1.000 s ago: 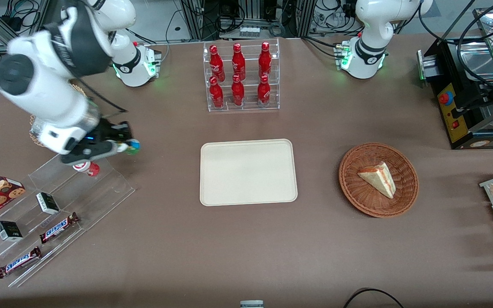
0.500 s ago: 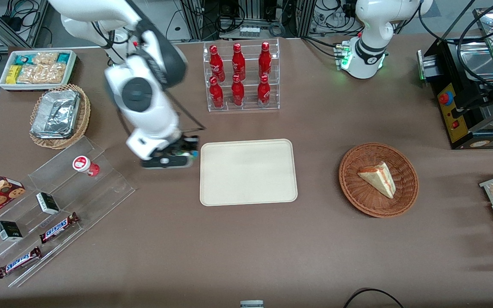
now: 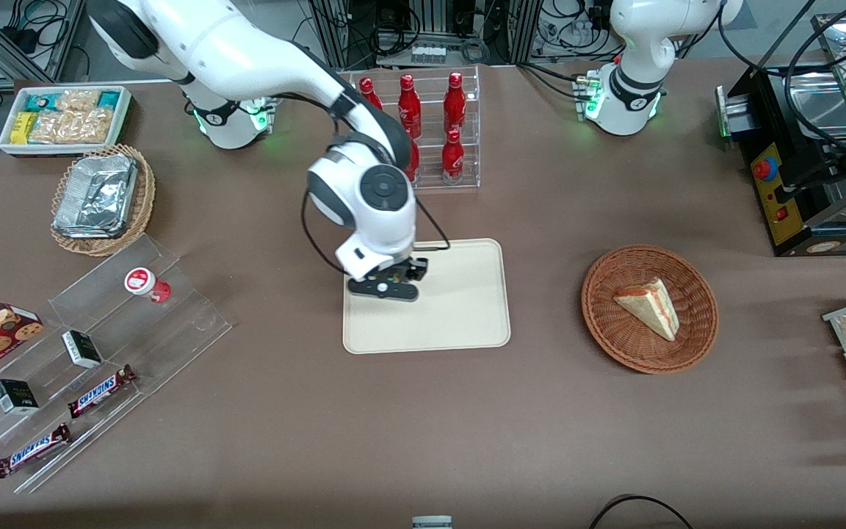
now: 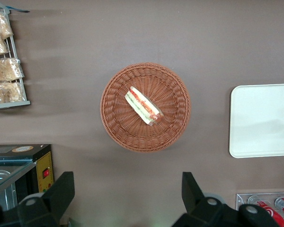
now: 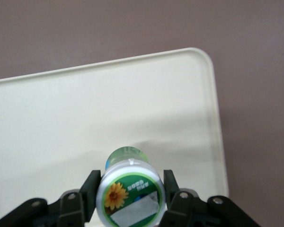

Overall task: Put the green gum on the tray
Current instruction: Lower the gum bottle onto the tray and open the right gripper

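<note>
My right gripper (image 3: pixel 388 285) hangs over the cream-beige tray (image 3: pixel 460 316), at the tray's end toward the working arm. In the right wrist view the gripper (image 5: pixel 131 195) is shut on the green gum (image 5: pixel 130 193), a small green container with a white lid bearing a yellow flower mark. The two black fingers (image 5: pixel 91 191) press its sides. The tray (image 5: pixel 61 123) lies directly below the gum. In the front view the gum is hidden by the gripper and wrist.
A red-lidded gum container (image 3: pixel 145 283) stands on the clear stepped rack (image 3: pixel 100 353) with Snickers bars. A cola bottle rack (image 3: pixel 434 132) stands farther from the camera than the tray. A wicker basket with a sandwich (image 3: pixel 649 307) lies toward the parked arm's end.
The right arm has swung from the clear rack across the table to above the tray, carrying the green gum in its shut gripper.
</note>
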`<state>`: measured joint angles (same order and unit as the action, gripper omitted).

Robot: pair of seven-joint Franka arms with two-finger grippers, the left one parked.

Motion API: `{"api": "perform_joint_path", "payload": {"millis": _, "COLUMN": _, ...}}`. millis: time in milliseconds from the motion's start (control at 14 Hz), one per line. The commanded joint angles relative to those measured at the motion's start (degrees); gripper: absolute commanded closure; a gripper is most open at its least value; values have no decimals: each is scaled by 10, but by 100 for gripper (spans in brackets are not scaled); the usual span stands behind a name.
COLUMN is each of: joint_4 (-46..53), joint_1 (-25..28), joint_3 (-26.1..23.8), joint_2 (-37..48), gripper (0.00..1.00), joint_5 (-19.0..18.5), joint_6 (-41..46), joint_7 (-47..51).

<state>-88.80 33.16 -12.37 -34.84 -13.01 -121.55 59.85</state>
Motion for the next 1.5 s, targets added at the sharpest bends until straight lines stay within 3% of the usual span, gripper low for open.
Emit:
{"api": "perform_joint_path", "payload": {"millis": 0, "joint_4": 40, "joint_1": 23, "joint_3": 5, "joint_2": -41, "gripper": 100, "joint_5": -52, "joint_6": -4, "joint_7": 53}}
{"api": "perform_joint_path", "payload": {"millis": 143, "joint_4": 41, "joint_1": 34, "joint_3": 4, "joint_2": -54, "gripper": 100, "joint_5": -70, "joint_6": -17, "joint_7": 78}}
{"api": "perform_joint_path", "payload": {"millis": 643, "joint_4": 41, "joint_1": 46, "joint_3": 6, "joint_2": -86, "gripper": 100, "joint_5": -82, "joint_6": -54, "joint_7": 96}}
{"api": "perform_joint_path", "payload": {"millis": 714, "joint_4": 41, "joint_1": 46, "joint_3": 6, "joint_2": -87, "gripper": 83, "joint_5": -82, "joint_6": -54, "joint_7": 96}}
{"api": "perform_joint_path", "payload": {"millis": 786, "joint_4": 41, "joint_1": 45, "joint_3": 6, "joint_2": -86, "gripper": 10, "joint_5": -81, "joint_6": -54, "joint_7": 95}}
{"api": "perform_joint_path", "payload": {"millis": 857, "joint_4": 41, "joint_1": 42, "joint_3": 6, "joint_2": -84, "gripper": 0, "joint_5": -81, "joint_6": -54, "joint_7": 93}}
{"api": "perform_joint_path", "payload": {"millis": 1214, "joint_4": 31, "joint_1": 22, "joint_3": 2, "joint_2": -34, "gripper": 0, "joint_5": -71, "joint_6": -34, "joint_7": 90}}
{"api": "perform_joint_path", "payload": {"millis": 1429, "joint_4": 17, "joint_1": 10, "joint_3": 0, "joint_2": 43, "gripper": 0, "joint_5": -56, "joint_6": 57, "joint_7": 76}}
